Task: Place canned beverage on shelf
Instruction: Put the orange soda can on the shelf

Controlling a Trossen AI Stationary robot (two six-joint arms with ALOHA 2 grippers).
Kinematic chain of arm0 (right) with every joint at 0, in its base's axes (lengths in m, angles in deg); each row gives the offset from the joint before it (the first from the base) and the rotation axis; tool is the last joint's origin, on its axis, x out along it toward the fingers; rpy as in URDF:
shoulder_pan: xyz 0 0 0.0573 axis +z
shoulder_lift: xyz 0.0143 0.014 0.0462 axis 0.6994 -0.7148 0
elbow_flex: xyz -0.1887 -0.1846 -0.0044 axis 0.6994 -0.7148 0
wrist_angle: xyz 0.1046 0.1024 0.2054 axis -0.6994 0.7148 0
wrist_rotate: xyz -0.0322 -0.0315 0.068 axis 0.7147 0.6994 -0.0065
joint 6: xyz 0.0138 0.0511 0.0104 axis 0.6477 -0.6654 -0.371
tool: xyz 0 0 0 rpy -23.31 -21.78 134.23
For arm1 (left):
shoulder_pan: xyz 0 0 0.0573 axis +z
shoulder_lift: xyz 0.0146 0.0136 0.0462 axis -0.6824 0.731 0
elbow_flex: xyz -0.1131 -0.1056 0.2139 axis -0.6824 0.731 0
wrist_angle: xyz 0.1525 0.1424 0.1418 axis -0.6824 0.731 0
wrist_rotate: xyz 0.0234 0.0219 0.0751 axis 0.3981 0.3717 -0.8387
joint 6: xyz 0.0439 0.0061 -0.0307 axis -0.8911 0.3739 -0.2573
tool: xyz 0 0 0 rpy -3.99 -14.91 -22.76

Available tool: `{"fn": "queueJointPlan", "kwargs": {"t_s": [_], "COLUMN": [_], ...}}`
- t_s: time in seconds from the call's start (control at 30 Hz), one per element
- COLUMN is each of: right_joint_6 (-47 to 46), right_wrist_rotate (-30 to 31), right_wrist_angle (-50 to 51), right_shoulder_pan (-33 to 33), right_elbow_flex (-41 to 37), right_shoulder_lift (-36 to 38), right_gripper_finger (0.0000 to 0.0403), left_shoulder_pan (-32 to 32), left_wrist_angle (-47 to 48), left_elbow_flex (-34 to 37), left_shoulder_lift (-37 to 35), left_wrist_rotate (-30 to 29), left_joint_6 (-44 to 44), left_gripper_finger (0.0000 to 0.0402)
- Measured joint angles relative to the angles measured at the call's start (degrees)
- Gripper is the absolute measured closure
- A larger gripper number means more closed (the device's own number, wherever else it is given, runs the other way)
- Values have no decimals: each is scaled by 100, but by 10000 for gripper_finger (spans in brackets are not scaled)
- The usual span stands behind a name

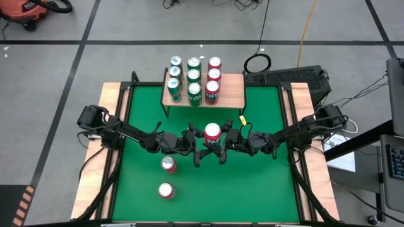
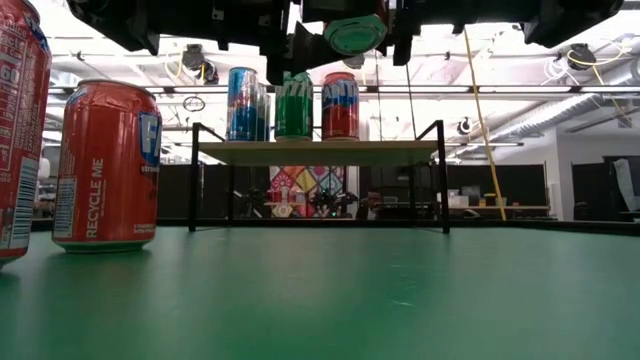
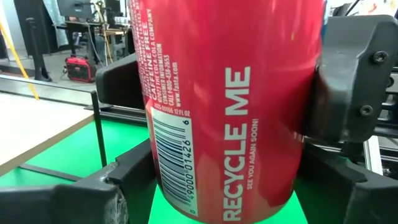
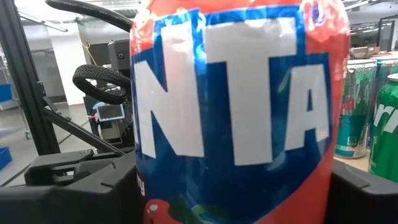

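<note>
Now both hands (image 1: 211, 148) are at the upright can (image 1: 213, 132), with the shelf (image 1: 233, 93) just beyond.

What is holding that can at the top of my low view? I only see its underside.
Observer: The left gripper is shut on it. It is a red can, held upright above the green table.
Operator: Where is the other arm?
Observer: The right gripper is at the same can, reaching in from the opposite side.
Operator: Is there room on the shelf?
Observer: From above, nine cans stand in three rows of three on the shelf, filling its left and middle. The plank's right end is bare.
</note>
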Motion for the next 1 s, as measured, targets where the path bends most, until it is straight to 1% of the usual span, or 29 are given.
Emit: {"fn": "queueJointPlan", "kwargs": {"t_s": [0.1, 0.27, 0.5, 0.63, 0.73, 0.83, 0.93, 1.0], "right_joint_6": [33, -160, -344, -406, -372, -294, -246, -215], "right_wrist_rotate": [-4, -57, -350, -611, -615, -617, -628, -776], "right_wrist_angle": [39, 68, 238, 1099, 1939, 2688, 3216, 3496], "right_shoulder_pan": [1, 6, 2, 4, 14, 41, 72, 79], "right_elbow_flex": [0, 15, 38, 273, 490, 706, 861, 956], "right_shoulder_lift": [0, 9, 48, 241, 429, 619, 793, 905], "right_gripper_finger": [90, 69, 54, 53, 53, 53, 53, 53], "left_shoulder_pan": [0, 0, -4, -4, -4, -4, -2, 2], "left_wrist_angle": [90, 238, 261, 247, 222, 186, 121, 79], "left_elbow_flex": [0, 9, 9, 7, 2, 2, 2, 2], "left_shoulder_lift": [0, 15, 11, 9, 7, 4, 4, 3], "left_wrist_rotate": [88, 505, 546, 729, 897, 900, 988, 1148], "left_joint_6": [12, 11, -13, -46, -49, -134, -191, -199], "left_gripper_finger": [109, 110, 111, 111, 111, 111, 111, 111]}}
